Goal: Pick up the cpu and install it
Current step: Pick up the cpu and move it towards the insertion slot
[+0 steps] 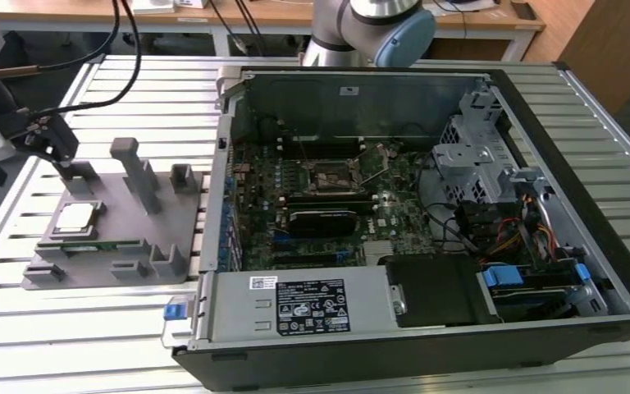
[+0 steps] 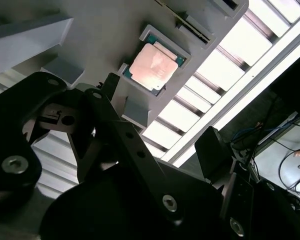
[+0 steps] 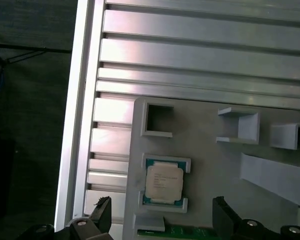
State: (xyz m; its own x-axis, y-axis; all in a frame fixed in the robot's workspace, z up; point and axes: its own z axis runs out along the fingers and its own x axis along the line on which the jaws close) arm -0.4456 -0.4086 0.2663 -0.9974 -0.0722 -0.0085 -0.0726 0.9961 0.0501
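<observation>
The claw (image 3: 161, 201) hangs wide open and empty over the cpu (image 3: 163, 184), seated in the grey tray's (image 1: 118, 223) pocket at the exterior view's left, so it should probably be squared to the chip's edges and lowered straight.

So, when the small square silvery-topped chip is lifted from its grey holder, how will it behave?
The small flat square chip with silvery metal top is likely stiff and light, being thin. Its smooth lid may be slippery. Raised lips of the grey plastic holder frame it, so sideways pushes probably jam.
</observation>
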